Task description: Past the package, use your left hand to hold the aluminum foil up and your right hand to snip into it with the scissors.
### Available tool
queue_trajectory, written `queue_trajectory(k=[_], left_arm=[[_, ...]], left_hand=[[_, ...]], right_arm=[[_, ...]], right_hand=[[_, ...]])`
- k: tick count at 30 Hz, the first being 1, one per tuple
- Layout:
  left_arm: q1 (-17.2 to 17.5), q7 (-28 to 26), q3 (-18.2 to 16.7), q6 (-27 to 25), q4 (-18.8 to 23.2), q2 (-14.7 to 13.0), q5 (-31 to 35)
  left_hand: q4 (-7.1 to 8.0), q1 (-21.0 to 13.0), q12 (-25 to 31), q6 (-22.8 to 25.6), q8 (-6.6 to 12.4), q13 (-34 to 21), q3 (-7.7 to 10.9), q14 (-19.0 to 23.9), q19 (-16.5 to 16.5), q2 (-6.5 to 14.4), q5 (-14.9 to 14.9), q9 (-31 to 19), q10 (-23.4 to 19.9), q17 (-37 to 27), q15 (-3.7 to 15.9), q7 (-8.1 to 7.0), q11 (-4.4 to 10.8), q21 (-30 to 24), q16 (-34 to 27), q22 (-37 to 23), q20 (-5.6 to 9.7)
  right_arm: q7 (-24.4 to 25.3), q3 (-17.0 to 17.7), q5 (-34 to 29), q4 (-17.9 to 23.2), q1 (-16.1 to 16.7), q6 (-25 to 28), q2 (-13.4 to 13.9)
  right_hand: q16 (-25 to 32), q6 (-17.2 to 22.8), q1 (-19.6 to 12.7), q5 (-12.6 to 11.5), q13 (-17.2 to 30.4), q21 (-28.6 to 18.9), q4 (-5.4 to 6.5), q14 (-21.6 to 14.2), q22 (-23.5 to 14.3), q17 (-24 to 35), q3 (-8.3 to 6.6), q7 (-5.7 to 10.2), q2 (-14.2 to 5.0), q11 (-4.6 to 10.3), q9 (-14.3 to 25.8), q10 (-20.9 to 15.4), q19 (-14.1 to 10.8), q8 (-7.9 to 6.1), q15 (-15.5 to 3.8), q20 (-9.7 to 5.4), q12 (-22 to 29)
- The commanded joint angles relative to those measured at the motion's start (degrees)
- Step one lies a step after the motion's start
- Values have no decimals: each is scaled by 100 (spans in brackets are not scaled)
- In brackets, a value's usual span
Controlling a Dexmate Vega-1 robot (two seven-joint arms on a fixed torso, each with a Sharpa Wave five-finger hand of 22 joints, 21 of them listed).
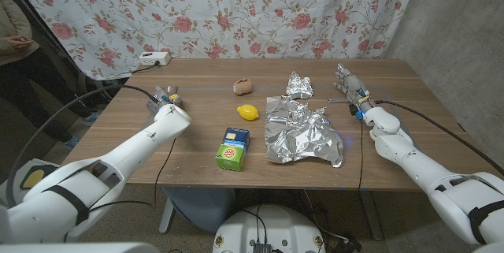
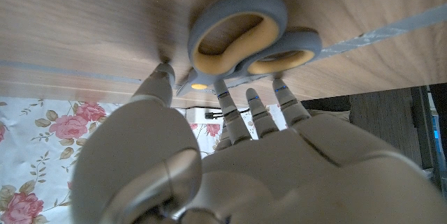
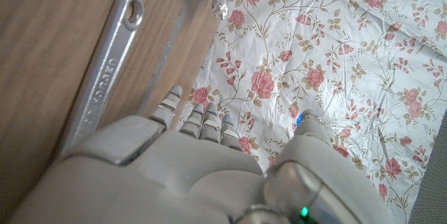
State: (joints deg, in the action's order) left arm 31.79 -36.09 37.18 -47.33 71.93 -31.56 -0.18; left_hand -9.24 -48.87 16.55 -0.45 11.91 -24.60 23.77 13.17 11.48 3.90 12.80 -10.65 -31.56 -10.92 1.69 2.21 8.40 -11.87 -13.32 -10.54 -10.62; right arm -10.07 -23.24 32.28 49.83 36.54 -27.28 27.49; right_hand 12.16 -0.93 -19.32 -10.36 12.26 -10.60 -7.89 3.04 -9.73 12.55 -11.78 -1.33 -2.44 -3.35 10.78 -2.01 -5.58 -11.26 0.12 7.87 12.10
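A crumpled sheet of aluminum foil (image 1: 303,133) lies on the wooden table (image 1: 197,87), right of middle, with a foil wad (image 1: 299,86) just beyond it. The green and blue package (image 1: 233,148) stands nearer the front edge, left of the sheet. Scissors (image 2: 241,37) with grey-blue handles lined in yellow lie at the table's left (image 1: 168,92). My left hand (image 1: 170,111) is at them, its fingertips (image 2: 222,93) reaching the handle loops without gripping. My right hand (image 1: 352,89) stands right of the foil, fingers apart and holding nothing.
A lemon (image 1: 247,112) and a brown lump (image 1: 243,87) lie between the scissors and the foil. A steel wrench (image 3: 105,77) lies beside my right hand. A white power strip (image 1: 153,59) sits at the back left. A person (image 1: 14,32) stands at the far left.
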Motion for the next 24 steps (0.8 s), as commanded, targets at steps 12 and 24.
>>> queue_trajectory(k=[12, 24], left_arm=[[-76, 36, 107, 40, -224, 129, -8], [-128, 104, 177, 72, -285, 154, 1]], left_hand=[[-129, -511, 151, 142, 37, -116, 146, 232, 100, 85, 177, -15, -591, 9, 155, 38, 276, -50, -50, -17, 64], [-147, -1053, 234, 275, 47, -179, 274, 384, 137, 81, 316, -10, -940, 17, 295, 16, 385, -50, -58, -11, 79]], right_arm=[[-89, -8, 18, -209, -100, -47, -54], [-72, 18, 32, -184, -79, -57, -24]], right_hand=[[54, 27, 20, 0, 5, -38, 35, -7, -17, 16, 9, -14, -20, 5, 14, -17, -22, -11, 25, 12, 4], [54, 29, 24, 0, 4, -38, 37, -7, -17, 16, 10, -12, -24, 1, 14, -16, -22, -11, 24, 10, 3]])
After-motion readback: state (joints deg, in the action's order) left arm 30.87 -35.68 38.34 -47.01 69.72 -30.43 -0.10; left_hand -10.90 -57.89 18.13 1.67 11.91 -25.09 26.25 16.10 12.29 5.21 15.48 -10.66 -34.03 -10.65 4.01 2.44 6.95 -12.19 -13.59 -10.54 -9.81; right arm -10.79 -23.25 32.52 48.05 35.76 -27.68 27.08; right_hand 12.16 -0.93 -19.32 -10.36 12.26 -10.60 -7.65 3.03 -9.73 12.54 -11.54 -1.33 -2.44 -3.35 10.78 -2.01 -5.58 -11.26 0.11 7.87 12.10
